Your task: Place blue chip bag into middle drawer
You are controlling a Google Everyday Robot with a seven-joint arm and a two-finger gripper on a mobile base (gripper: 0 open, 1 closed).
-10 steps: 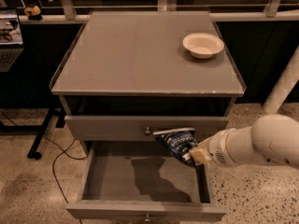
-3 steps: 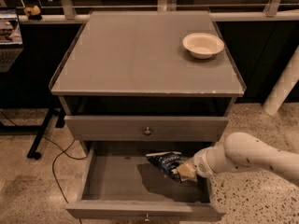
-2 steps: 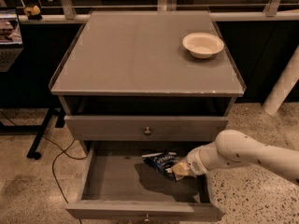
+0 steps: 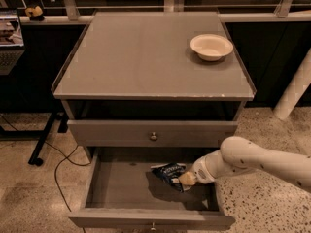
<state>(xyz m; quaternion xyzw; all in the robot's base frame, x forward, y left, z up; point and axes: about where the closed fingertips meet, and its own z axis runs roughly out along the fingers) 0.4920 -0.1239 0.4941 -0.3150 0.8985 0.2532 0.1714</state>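
The blue chip bag (image 4: 169,173) is dark blue and crinkled with white lettering. It hangs low inside the open middle drawer (image 4: 121,186), right of centre and close to the grey floor. My gripper (image 4: 187,178) reaches in from the right on a white arm and is shut on the bag's right edge. The drawer is pulled out, and its small knob (image 4: 153,225) shows at the bottom edge of the view. The closed drawer front with a round knob (image 4: 153,136) sits one tier higher.
A white round bowl (image 4: 211,46) stands at the back right of the cabinet top (image 4: 146,57). A white pillar (image 4: 294,93) stands at the right. A black cable and stand base (image 4: 41,149) lie on the floor at the left.
My gripper has carried the bag down from in front of the upper drawer front into the open drawer, and slightly to the left. The bag now hangs near the drawer floor.
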